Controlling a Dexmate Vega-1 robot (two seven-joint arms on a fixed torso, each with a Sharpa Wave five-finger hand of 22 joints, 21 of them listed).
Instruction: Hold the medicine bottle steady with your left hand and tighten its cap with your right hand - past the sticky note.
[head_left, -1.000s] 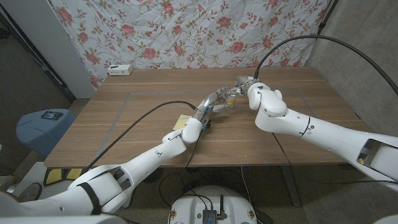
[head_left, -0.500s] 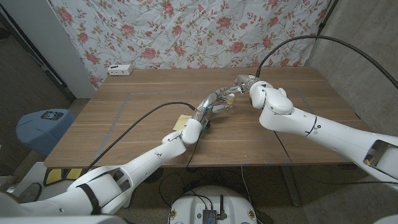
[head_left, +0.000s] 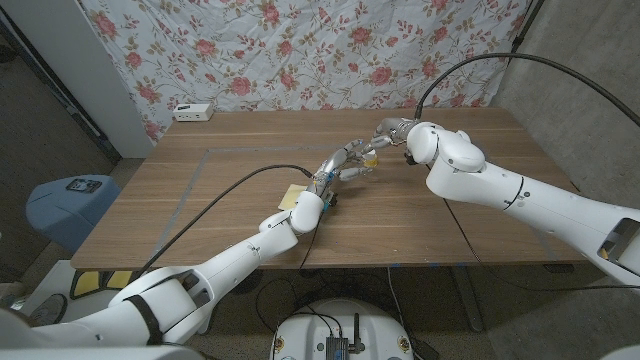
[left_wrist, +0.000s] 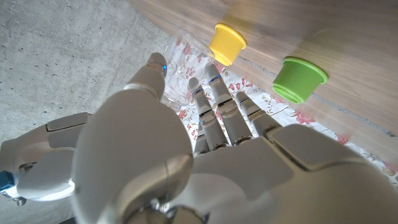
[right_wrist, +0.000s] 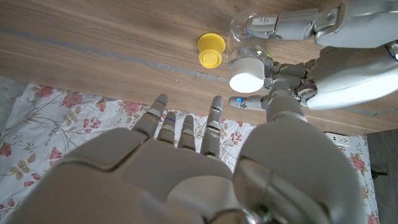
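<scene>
Left hand (right_wrist: 323, 43) grips clear medicine bottle (right_wrist: 244, 38), fingers wrapped round its body, held upright above the surface (head_left: 240, 190), white cap (right_wrist: 244, 81) on top. Right hand (right_wrist: 186, 155) open, fingers spread, holding nothing, near the cap. Yellow cup (right_wrist: 211, 50) sits beside the bottle.

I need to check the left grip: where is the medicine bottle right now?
In the right wrist view the clear medicine bottle with its white cap sits in the left robot hand, beside a yellow cup on the table.
</scene>
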